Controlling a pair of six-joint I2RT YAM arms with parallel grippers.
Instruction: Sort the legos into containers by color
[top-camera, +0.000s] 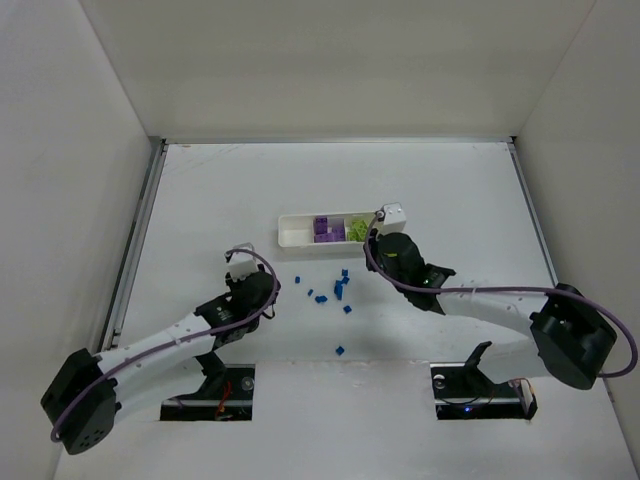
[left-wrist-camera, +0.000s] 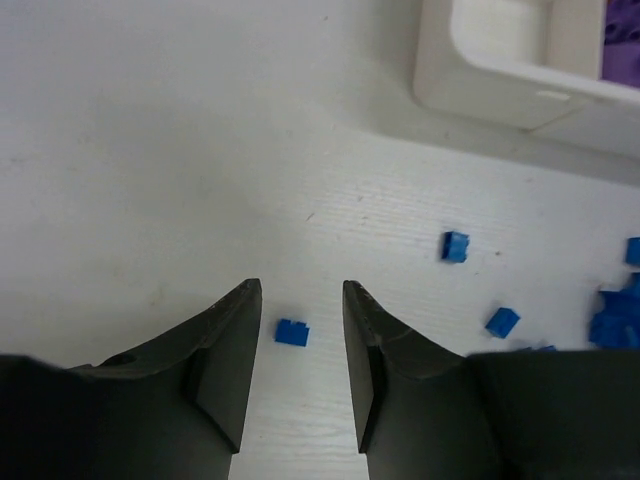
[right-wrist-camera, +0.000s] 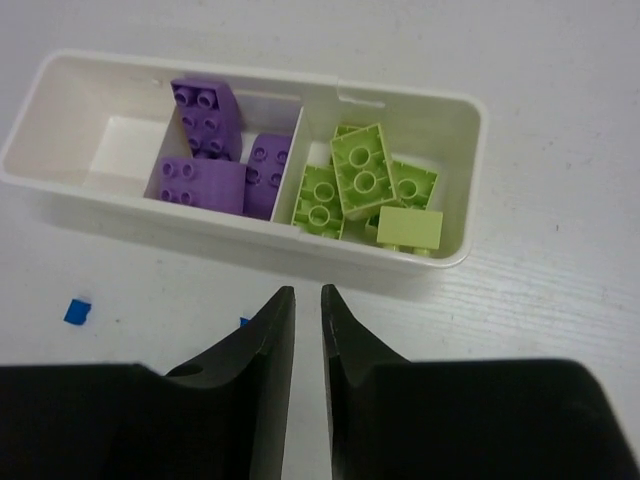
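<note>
Between our left fingers (left-wrist-camera: 225, 350), spread and empty, a tiny blue brick (left-wrist-camera: 291, 332) looks light, stiff and slick, so we'd pinch its flat sides; our right fingers (right-wrist-camera: 262, 345) are slightly open and empty

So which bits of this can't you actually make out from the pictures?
Top view: blue pieces too small to count; right arm covers the tray's right end.
Left wrist view: picture edge cuts off the blue cluster and purple blocks.
Right wrist view: a finger half hides one blue piece.
</note>
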